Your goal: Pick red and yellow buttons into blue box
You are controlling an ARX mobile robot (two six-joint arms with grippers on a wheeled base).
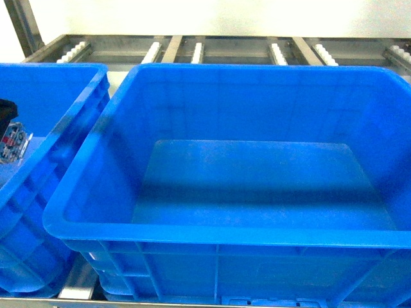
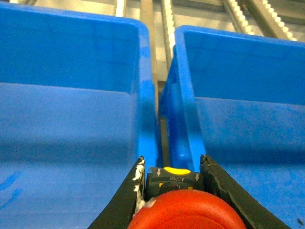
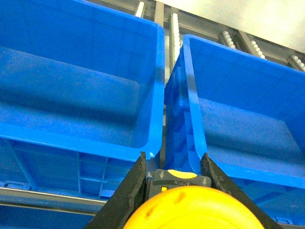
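Observation:
The red button fills the bottom of the left wrist view, its black body pinched between the fingers of my left gripper, which is shut on it. Ahead of it lies the gap between two blue crates. The yellow button sits the same way in my right gripper, shut on its black body, low in front of two crates. The blue box takes up most of the head view, with nothing showing inside it. Only a dark and metal piece of my left arm shows at that view's left edge.
A second blue crate stands tight against the box on its left, with a narrow gap between them. Both rest on a metal roller rack that runs along behind them, with a white wall at the back.

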